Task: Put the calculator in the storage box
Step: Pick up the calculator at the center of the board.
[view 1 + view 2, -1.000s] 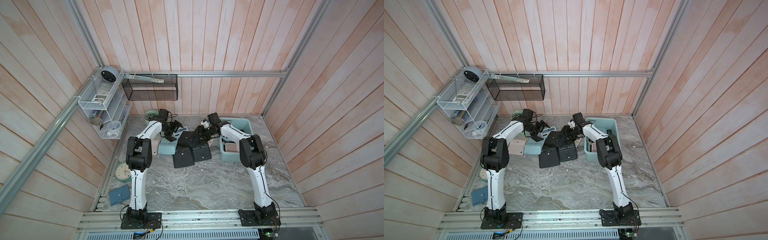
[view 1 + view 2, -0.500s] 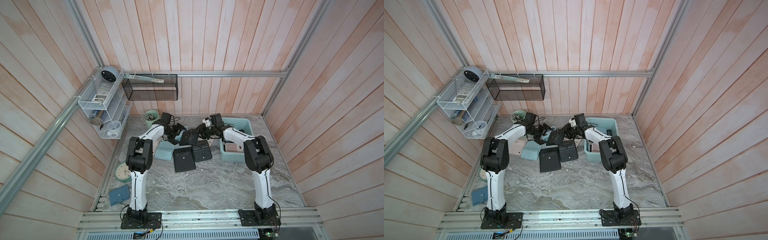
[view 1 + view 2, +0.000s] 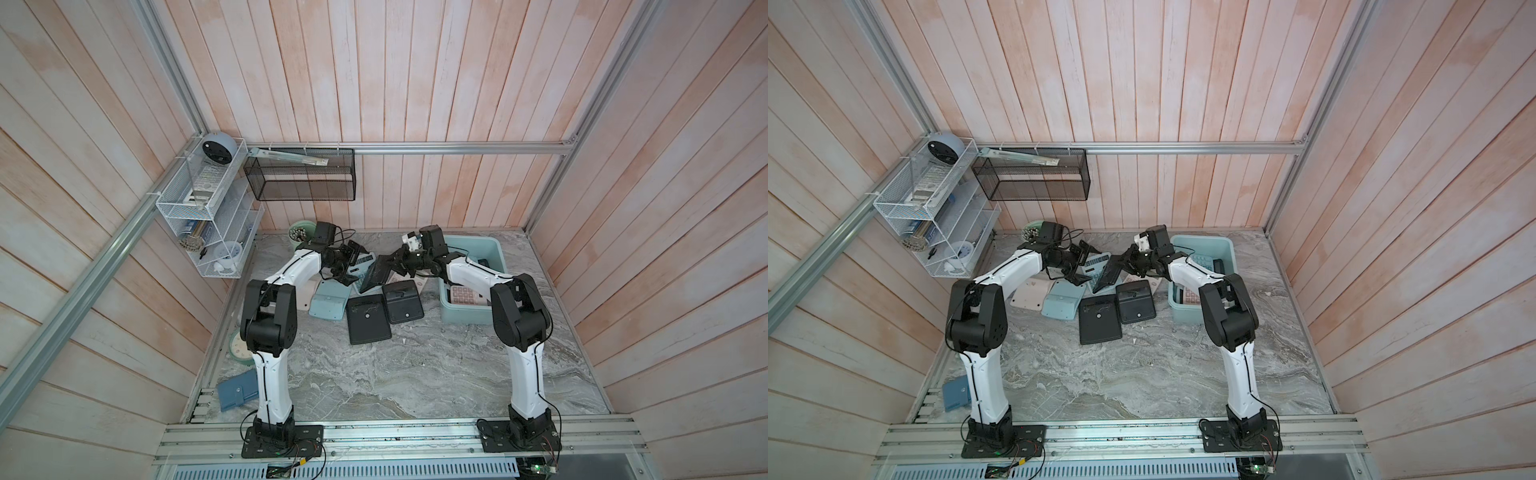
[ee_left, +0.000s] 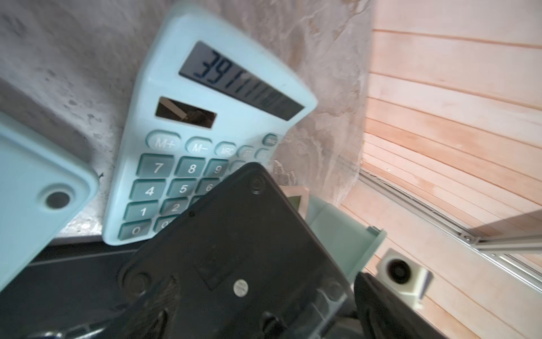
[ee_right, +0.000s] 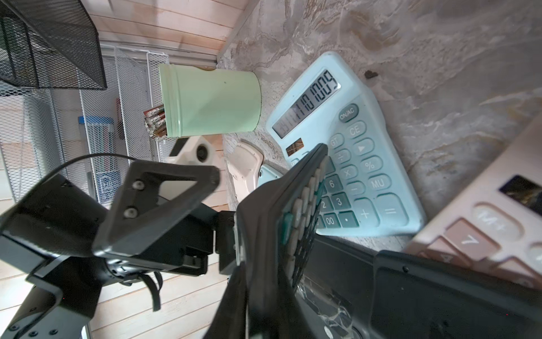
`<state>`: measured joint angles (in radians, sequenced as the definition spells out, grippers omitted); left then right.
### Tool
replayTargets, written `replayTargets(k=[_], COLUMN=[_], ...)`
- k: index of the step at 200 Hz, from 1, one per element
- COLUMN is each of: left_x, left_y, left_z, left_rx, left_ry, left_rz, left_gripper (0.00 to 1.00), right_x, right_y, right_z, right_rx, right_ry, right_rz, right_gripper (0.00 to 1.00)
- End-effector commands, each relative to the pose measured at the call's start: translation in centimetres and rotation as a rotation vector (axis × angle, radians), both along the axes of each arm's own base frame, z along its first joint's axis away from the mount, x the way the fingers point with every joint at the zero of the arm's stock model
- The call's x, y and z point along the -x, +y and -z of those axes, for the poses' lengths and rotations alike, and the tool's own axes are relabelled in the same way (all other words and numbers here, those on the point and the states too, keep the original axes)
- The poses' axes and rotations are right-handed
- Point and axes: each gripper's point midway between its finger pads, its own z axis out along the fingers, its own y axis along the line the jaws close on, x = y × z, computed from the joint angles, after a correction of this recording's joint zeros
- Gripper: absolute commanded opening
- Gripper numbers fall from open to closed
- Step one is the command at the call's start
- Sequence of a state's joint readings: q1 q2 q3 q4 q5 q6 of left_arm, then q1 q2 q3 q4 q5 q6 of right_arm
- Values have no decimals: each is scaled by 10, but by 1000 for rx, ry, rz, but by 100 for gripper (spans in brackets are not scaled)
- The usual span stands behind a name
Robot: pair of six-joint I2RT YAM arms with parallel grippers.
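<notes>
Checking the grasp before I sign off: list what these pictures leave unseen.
- Where the right pincer meets the black calculator: in the right wrist view the calculator's own body blocks it; in both top views it is too small.
- Storage box contents: in both top views the right arm crosses the middle.
- Teal calculator: in the left wrist view the black calculator covers its lower keys, and the display's last digits are blurred.

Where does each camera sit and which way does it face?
Top views: high at the front, looking down on the table, storage box and both arms.
Left wrist: on the left arm, faces the black calculator from underneath; own gripper unclear.
Right wrist: on the right arm, faces the open left gripper; right gripper clamps that calculator.
Shared: both wrist views show the blue calculator; top views nearly match.
</notes>
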<state>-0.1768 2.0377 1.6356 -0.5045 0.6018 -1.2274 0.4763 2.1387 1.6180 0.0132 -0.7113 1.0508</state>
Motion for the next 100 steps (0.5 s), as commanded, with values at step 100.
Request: replayTargets(k=[100], left_x=[23], left_y=[22], left_z=[-113], left_rx=[-78], left_ry=[-219], left_rz=[28], left_gripper=[100], right_x=[30], right_y=[-110], right_z=[-177], right_rx=[-30], right_ry=[-227], right_rz=[95], right_gripper=[0])
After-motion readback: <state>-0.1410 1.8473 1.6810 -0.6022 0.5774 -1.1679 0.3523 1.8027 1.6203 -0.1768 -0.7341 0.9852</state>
